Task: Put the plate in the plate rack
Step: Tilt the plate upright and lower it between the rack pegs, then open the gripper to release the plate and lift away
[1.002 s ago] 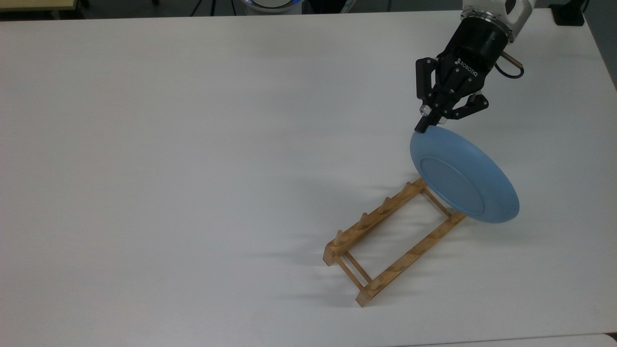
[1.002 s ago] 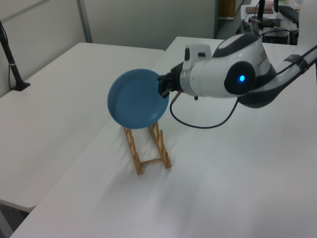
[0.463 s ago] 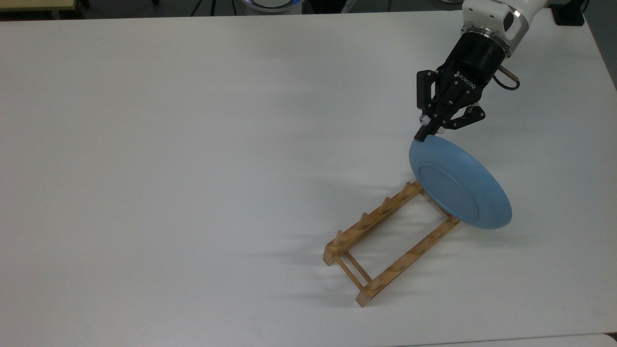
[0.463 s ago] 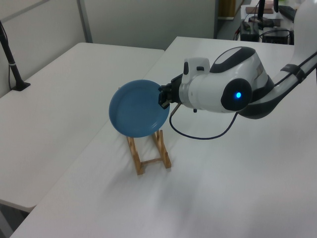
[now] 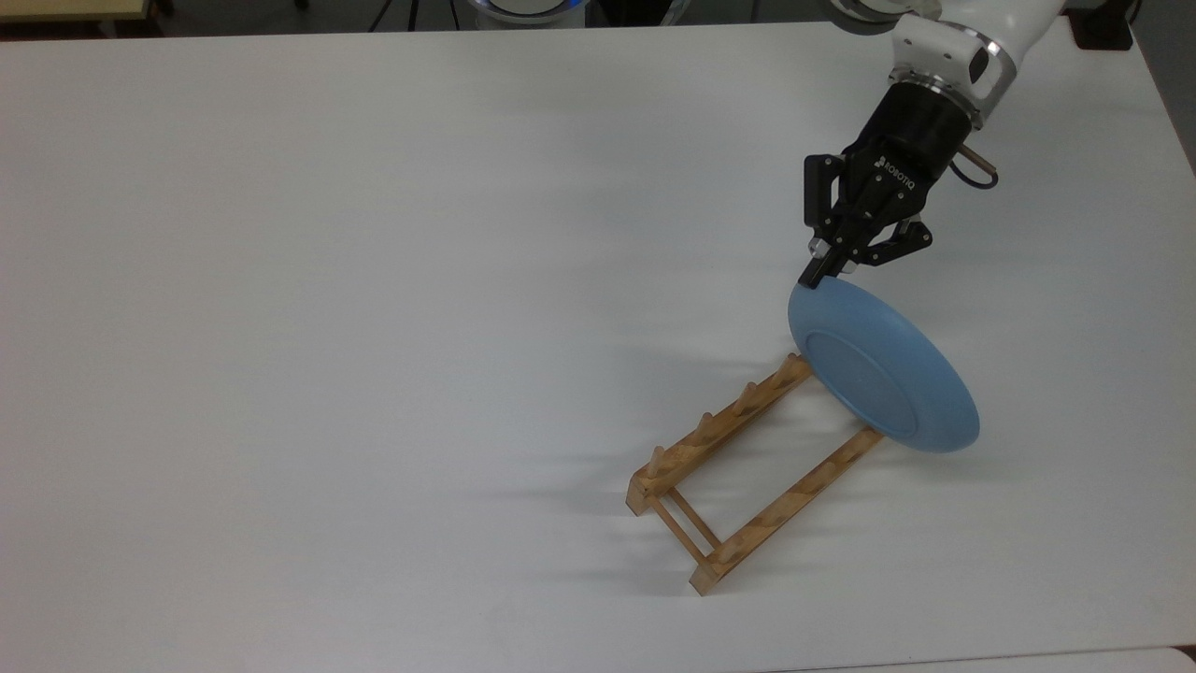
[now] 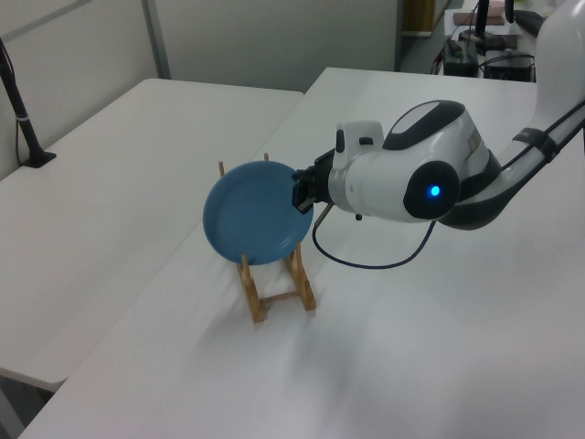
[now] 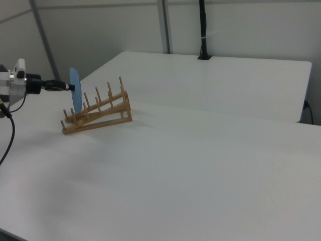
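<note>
On the white desk (image 5: 374,280), nearest the top view's lower edge, stands the plate rack (image 5: 747,467), a light-wood frame of two long rails with upright pegs joined by thin cross dowels. It runs slantwise from low in the top view toward the gripper (image 5: 827,266), so its near end lies well apart from the fingers (image 5: 818,269) and its far end lies just below them. In the right view the rack (image 7: 98,114) is seen side-on, its pegs rising in a sloped row.

At that far end is the plate (image 5: 878,369), round and light blue, held on edge and tilted, its plain underside with the foot ring turned toward the top view's lower left. Its lower rim overlaps the rack's last pegs; whether it touches the wood cannot be told. In the left view the plate (image 6: 256,213) shows its hollow face, with two peg tips standing up behind its upper rim. The right view shows the plate (image 7: 75,94) nearly edge-on above the rack's low end.

The black fingers are narrowed and pinch the plate's upper rim. Beyond them the black gripper body joins the white arm (image 6: 411,178), which reaches off past the desk's far side.
</note>
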Robot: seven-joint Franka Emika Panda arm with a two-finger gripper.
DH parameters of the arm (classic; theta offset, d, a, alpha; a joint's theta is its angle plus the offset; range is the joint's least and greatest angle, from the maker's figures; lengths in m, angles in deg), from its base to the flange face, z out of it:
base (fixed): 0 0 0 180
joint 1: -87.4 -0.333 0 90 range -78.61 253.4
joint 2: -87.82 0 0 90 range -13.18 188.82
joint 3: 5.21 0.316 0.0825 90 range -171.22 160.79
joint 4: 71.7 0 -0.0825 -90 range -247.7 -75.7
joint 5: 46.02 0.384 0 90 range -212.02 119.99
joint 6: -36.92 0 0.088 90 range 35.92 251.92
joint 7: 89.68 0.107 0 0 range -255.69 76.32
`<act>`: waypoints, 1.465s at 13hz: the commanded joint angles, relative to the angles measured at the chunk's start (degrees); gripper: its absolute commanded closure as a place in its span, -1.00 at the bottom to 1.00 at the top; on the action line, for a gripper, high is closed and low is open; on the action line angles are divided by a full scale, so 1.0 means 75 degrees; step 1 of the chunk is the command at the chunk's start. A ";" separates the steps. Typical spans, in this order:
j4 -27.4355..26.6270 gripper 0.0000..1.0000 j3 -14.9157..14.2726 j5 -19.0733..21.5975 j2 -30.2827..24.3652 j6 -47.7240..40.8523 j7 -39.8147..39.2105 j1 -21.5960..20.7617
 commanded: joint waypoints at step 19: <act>0.0694 -1.00 -0.0140 0.7164 -0.3156 -0.0890 -0.1404 0.0915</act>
